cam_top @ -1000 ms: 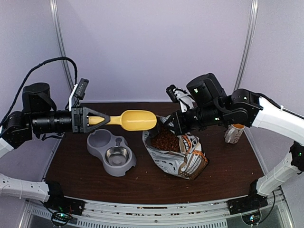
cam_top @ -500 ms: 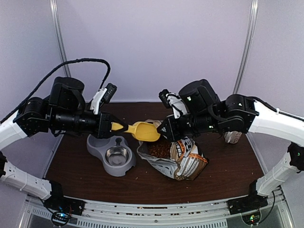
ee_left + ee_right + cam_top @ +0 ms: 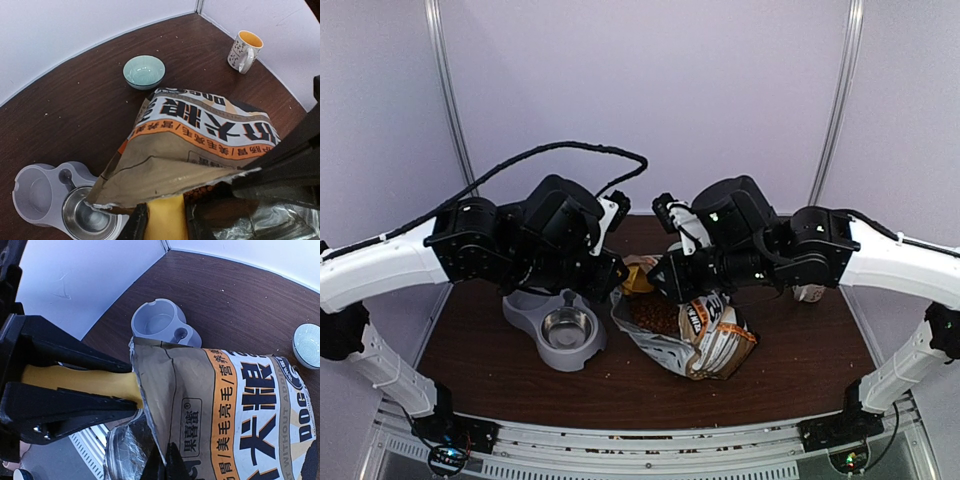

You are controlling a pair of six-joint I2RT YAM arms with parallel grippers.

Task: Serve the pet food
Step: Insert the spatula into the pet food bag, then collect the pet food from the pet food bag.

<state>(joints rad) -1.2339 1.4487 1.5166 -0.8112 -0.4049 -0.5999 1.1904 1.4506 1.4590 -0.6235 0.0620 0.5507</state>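
The pet food (image 3: 655,315) is dark-brown kibble inside the open silver-white bag (image 3: 712,338); a little shows in the left wrist view (image 3: 209,190). My left gripper (image 3: 612,272) is shut on the handle of a yellow scoop (image 3: 639,277), and the scoop's bowl is hidden inside the bag's mouth. The scoop handle (image 3: 165,217) runs under the torn rim of the bag (image 3: 200,135). My right gripper (image 3: 166,467) is shut on the rim of the bag (image 3: 240,405), holding the mouth open beside the scoop handle (image 3: 80,382).
A grey double pet feeder (image 3: 528,300) with a steel bowl (image 3: 567,327) stands just left of the bag. A teal bowl (image 3: 144,71) and a white mug with orange inside (image 3: 245,50) stand further back. The mug (image 3: 810,293) is at the right, behind my right arm.
My left arm has swung right and tipped down, and the scoop has gone from above the feeder into the bag's mouth. My right gripper has stayed on the bag's rim.
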